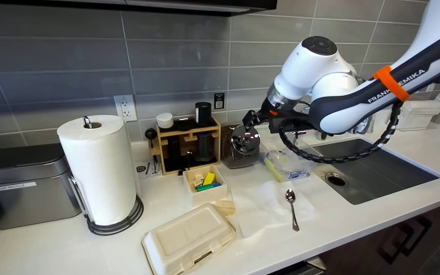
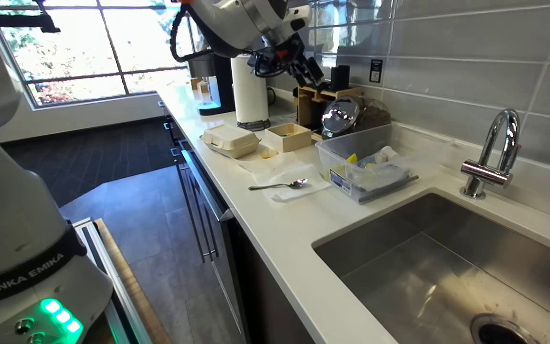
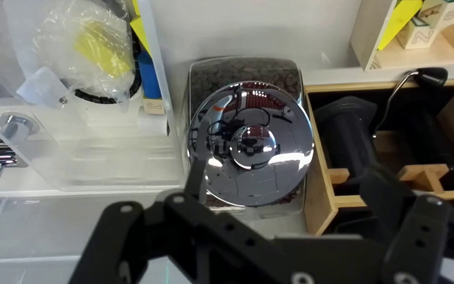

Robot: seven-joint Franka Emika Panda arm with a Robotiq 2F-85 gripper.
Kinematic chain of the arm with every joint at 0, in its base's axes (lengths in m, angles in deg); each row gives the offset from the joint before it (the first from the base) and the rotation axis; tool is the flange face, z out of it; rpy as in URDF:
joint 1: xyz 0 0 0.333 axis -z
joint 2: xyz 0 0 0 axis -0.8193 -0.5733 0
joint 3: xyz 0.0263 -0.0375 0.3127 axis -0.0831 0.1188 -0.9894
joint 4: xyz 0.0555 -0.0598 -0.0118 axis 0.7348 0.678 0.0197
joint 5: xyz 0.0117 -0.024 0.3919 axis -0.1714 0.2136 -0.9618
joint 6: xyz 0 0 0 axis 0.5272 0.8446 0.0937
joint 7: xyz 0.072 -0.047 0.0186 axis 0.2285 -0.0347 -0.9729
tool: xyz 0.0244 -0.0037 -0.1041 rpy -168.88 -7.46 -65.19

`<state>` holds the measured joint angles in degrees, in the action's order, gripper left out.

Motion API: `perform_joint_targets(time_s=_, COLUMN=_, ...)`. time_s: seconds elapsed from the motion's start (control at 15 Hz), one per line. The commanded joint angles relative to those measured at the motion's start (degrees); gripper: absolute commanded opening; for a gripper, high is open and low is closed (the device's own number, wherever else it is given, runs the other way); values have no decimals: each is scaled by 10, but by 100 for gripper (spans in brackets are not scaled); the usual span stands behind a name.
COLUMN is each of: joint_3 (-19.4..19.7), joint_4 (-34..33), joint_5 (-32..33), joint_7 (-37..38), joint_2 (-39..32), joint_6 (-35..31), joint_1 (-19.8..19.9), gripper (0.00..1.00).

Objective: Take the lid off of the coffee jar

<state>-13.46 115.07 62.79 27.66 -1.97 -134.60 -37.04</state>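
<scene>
So the coffee jar (image 1: 239, 160) is parked on the far side of the counter (image 1: 90, 256), close to the tiled wall (image 1: 181, 57), and the lid (image 3: 251, 144) is on it — big shiny disc with a round knob (image 3: 253, 146), tilted toward the near side. You can see dark beans (image 3: 246, 71) through the clear body.

The pincer (image 3: 286, 177) is up above the jar with its fingers (image 3: 196, 181) spread well apart. From the wrist view they look like they straddle part of the lid, but in an exterior view the fingertips (image 2: 316, 74) sit clear of it, with open air between.

Left and right here go by an exterior view: just left of the jar is a wooden rack (image 1: 217, 147) with a black canister (image 1: 203, 113) and a small white tub (image 1: 165, 120) on top, then further left a paper towel roll (image 1: 99, 172) and a steel bin (image 1: 29, 206) labelled K-CUP RECYCLE. Just right of the jar there's a clear plastic bin (image 1: 300, 166), then the sink (image 1: 388, 164) past that.

Nearer in, a spoon (image 1: 293, 208) lies with its bowl on a white napkin (image 1: 256, 214) — a closed takeout box (image 1: 189, 236) is off to the left of it, and just past that on the far side is a small open box (image 1: 204, 198) with blocks (image 1: 209, 178) in it
</scene>
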Motion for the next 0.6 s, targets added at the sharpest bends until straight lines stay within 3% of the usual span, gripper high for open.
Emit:
perform_joint_targets(time_s=0.0, joint_3=35, joint_4=-76, joint_5=102, joint_7=113, joint_2=-66, joint_6=29, joint_1=-41, gripper=100)
perform_joint_targets(time_s=0.2, joint_3=48, joint_4=-107, joint_5=139, joint_7=167, joint_2=-99, joint_6=48, joint_1=-62, gripper=100)
perform_joint_targets(time_s=0.27, joint_3=37, joint_4=-74, joint_5=110, joint_7=123, joint_2=-67, joint_6=27, joint_1=-41, gripper=100)
perform_joint_targets(time_s=0.53, joint_3=42, joint_4=-96, joint_5=118, joint_7=141, joint_2=-92, joint_6=35, joint_1=-53, gripper=100)
